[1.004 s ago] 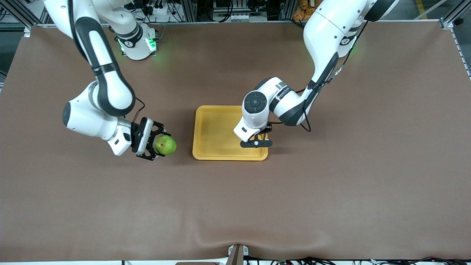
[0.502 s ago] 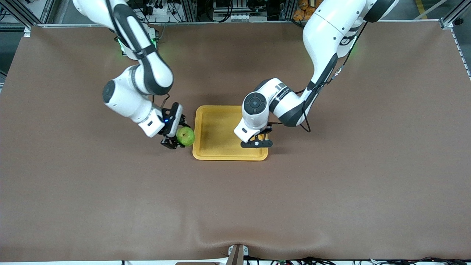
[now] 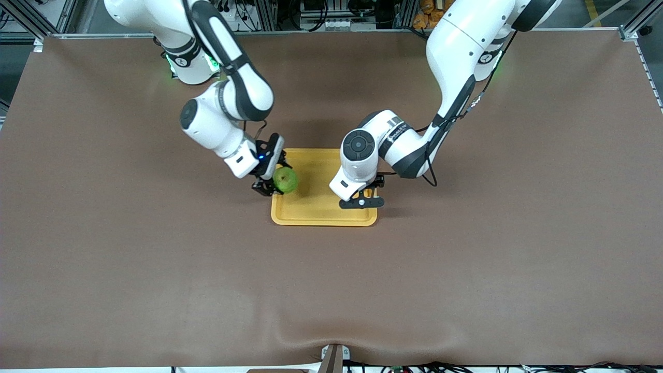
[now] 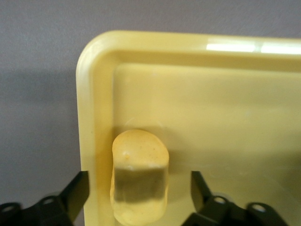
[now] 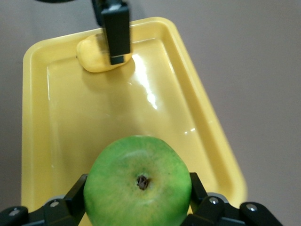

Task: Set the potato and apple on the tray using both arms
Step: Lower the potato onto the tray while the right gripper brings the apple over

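Gripping the apple (image 3: pixel 285 180), your right gripper (image 3: pixel 273 182) hangs over the edge of the tray (image 3: pixel 311 215) at the right arm's end. The apple is round and bright light green, with a dark stem dimple facing the right wrist camera (image 5: pixel 139 183); both black fingers (image 5: pixel 75 195) press against its sides, so the jaws are clenched on the fruit at about its full width.

The tray (image 5: pixel 37 117) is shallow, yellow and rectangular with rounded corners and a raised rim, and it sits near the middle of the brown table (image 3: pixel 466 269).

The potato (image 4: pixel 139 176) is a smooth, matte yellow-orange lump with rounded ends. It lies inside the tray (image 4: pixel 94 61), about midway along the left arm's end, close against the rim.

Your left gripper (image 3: pixel 361 201) is directly over that potato (image 5: pixel 96 57). Its jaws are spread wider than the potato, with a clear gap on each side, so they stand released and hold nothing.
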Tool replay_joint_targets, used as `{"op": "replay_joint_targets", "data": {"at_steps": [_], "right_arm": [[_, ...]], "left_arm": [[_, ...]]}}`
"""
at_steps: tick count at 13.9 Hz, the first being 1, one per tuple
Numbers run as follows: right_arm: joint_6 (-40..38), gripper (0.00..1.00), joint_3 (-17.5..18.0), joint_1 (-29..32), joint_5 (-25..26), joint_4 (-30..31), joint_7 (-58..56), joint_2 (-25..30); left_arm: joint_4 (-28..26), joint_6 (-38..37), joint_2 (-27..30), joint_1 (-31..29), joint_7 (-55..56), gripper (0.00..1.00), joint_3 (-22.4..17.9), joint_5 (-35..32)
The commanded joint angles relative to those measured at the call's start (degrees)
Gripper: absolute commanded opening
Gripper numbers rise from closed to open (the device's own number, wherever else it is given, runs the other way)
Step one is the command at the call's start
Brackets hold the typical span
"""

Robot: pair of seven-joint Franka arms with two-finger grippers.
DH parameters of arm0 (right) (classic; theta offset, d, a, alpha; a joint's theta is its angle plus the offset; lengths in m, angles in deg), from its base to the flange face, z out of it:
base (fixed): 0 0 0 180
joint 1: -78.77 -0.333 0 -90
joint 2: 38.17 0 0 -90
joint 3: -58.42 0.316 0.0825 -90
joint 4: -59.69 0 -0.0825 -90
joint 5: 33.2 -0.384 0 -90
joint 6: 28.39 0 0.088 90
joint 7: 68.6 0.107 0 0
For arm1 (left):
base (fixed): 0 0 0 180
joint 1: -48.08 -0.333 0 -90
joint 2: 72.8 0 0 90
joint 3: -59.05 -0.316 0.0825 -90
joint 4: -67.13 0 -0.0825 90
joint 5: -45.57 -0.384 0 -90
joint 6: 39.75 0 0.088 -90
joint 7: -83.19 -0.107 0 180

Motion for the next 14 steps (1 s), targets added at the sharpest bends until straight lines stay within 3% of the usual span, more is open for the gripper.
{"op": "replay_joint_targets", "data": {"at_steps": [1, 3, 7, 10, 11, 12, 13, 14], "right_arm": [[4.2, 0.06, -0.4, -3.4, -6.6, 0.5, -2.0, -2.8], [4.1, 0.06, -0.4, -3.3, -7.8, 0.5, -3.9, -3.5], [4.0, 0.06, -0.4, -3.5, -10.3, 0.2, -6.1, -4.6], [4.1, 0.07, -0.4, -4.5, -13.4, -0.5, -7.6, -6.8], [4.0, 0.12, -0.4, -4.4, -15.3, -0.5, -9.8, -7.2], [4.0, 0.26, -0.4, -4.3, -17.7, -0.5, -12.0, -7.7], [3.9, 0.59, -0.4, -4.3, -20.0, -0.6, -13.8, -8.0], [3.9, 1.00, -0.4, -4.5, -22.4, -0.6, -14.8, -8.0]], "left_arm": [[0.7, -1.5, 3.7, -1.6, 1.3, 1.00, -0.1, -1.7], [1.4, -4.7, 7.0, -4.0, 0.1, 1.00, 0.0, -1.8], [7.5, -18.5, 11.5, -7.8, -3.8, 1.00, 0.1, -0.9], [7.6, -21.9, 16.1, -11.3, -4.5, 1.00, 0.4, -0.7], [7.6, -22.3, 16.8, -12.1, -5.0, 1.00, 0.5, -0.8], [7.6, -22.5, 17.8, -12.5, -5.8, 1.00, 0.5, -0.7], [7.6, -23.6, 18.7, -13.1, -6.7, 1.00, 0.5, -0.7], [7.6, -25.2, 19.4, -14.3, -8.6, 1.00, 0.6, -0.8]]}}
